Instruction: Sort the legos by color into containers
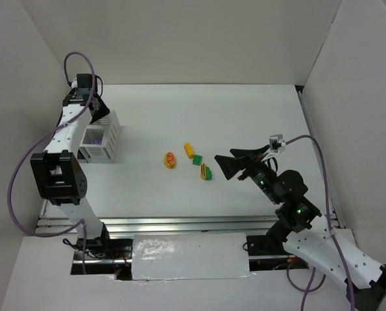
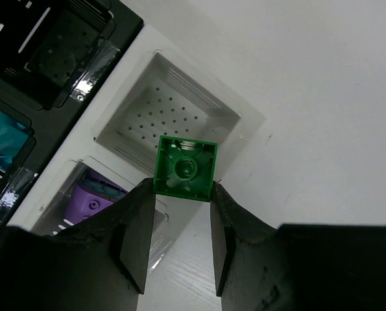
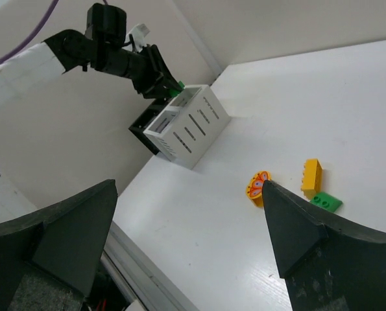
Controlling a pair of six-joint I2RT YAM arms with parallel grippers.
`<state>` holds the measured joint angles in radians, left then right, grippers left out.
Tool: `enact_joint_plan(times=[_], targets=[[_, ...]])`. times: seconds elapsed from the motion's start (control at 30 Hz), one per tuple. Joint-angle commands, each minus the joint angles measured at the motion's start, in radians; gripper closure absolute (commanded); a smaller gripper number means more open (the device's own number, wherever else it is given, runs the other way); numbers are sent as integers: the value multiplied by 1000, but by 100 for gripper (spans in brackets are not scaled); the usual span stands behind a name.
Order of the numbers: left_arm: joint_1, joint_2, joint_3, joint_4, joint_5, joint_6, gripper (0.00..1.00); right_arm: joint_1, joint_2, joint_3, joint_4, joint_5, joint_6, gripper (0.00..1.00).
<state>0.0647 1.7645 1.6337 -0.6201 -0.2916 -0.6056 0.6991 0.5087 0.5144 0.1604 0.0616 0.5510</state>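
Observation:
My left gripper (image 2: 183, 189) is shut on a green brick (image 2: 185, 166) and holds it above an empty white bin compartment (image 2: 209, 113). A purple brick (image 2: 91, 198) lies in the neighbouring white compartment. Something teal (image 2: 1, 139) shows in the black bin (image 2: 118, 19). In the top view the left gripper (image 1: 95, 110) hovers over the white bin (image 1: 109, 137). My right gripper (image 1: 220, 166) is open and empty, high above the table. An orange butterfly brick (image 1: 170, 159), a yellow brick (image 1: 189, 150) and a green brick (image 1: 198, 160) lie mid-table.
White walls close in the table on the left, back and right. The right wrist view shows the white bin (image 3: 189, 126) by the left wall, with the butterfly brick (image 3: 257, 188), yellow brick (image 3: 311, 176) and green brick (image 3: 325, 202) near my right finger.

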Motion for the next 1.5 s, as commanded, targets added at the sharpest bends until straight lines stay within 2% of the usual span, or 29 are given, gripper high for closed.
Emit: enact_joint_plan(times=[0.0, 0.1, 0.17, 0.27, 0.3, 0.33, 0.4, 0.47, 0.57, 0.67, 0.77, 0.83, 0.93, 1.0, 1.07, 1.13, 1.2, 1.3, 1.4, 1.47], targets=[[12, 10, 67, -33, -52, -13, 100, -7, 17, 38, 5, -28, -26, 0], [20, 59, 106, -52, -58, -19, 100, -4, 39, 41, 14, -43, -25, 0], [24, 98, 130, -73, -57, -20, 96, -7, 53, 41, 22, -52, -23, 0], [24, 116, 121, -83, -61, -34, 73, -9, 60, 39, 25, -51, -23, 0], [23, 107, 109, -73, -66, -39, 58, -7, 60, 41, 25, -51, -25, 0], [23, 99, 95, -60, -69, -40, 51, -9, 63, 41, 27, -51, -25, 0], [23, 93, 77, -50, -86, -48, 41, -7, 71, 42, 28, -52, -26, 0], [24, 96, 89, -62, -104, -57, 36, -9, 76, 47, 28, -54, -25, 0], [23, 84, 104, -79, -116, -65, 1, -7, 85, 49, 24, -54, -26, 0], [9, 35, 110, -72, -118, -54, 1, -7, 102, 59, 2, -36, -25, 0], [-64, -62, 103, -50, -148, -20, 1, -9, 137, 99, -80, 45, -13, 0], [-237, -143, 74, -24, -170, 7, 1, -9, 172, 142, -160, 122, 9, 0], [-351, -210, 8, -18, -176, -8, 0, -12, 211, 212, -318, 226, 62, 0], [-445, -258, -84, -4, -182, -23, 1, -13, 292, 277, -448, 270, 107, 0], [-551, -301, -159, 66, -160, -16, 0, -13, 359, 308, -562, 318, 188, 0], [-653, -286, -178, 94, -152, 0, 1, -13, 335, 285, -582, 378, 219, 1], [-706, -243, -161, 80, -138, 9, 0, -13, 285, 240, -596, 409, 257, 1], [-796, -130, -129, 60, -152, -2, 0, -13, 217, 211, -584, 359, 236, 5], [-829, -56, -117, 33, -188, -49, 1, -12, 310, 237, -621, 307, 211, 7], [-830, -71, -156, 60, -196, -75, 0, -4, 450, 274, -648, 294, 190, 10]])
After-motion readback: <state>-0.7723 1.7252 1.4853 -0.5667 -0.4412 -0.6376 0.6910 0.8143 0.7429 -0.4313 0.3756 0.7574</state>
